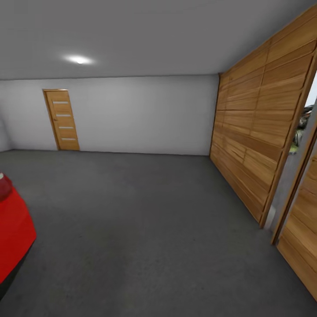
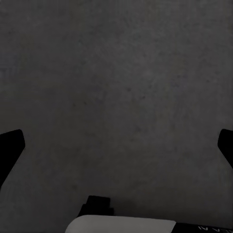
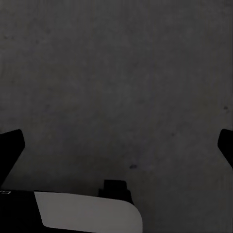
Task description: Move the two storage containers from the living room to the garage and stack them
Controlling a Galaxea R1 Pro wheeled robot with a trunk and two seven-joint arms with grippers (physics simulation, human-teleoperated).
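From where the robot stands, the garage spreads out ahead. Taking the wide slatted door (image 1: pixel 255 132) as the marker: far to its left, at the edge of the head view, a glossy red shape (image 1: pixel 13 229) pokes in, probably a car's corner, though I can't be sure. Further back, still left of the slatted door, a small wooden door (image 1: pixel 61 119) sits in the pale grey wall (image 1: pixel 145 114). The dark floor (image 1: pixel 141 229) runs from there up to the slatted door's foot, and just right of that door a gap lets daylight in.

I can't spot either storage container here, so where they sit is unknown from this spot.

The left gripper (image 2: pixel 116 145) hangs over concrete, fingers spread wide, holding nothing. The right gripper (image 3: pixel 116 145) is the same: splayed, nothing between.

Judging by the task alone, thin-walled open bins should be light but flexy; I'd pinch a long rim wall near its middle, or clasp opposite sides with both arms.
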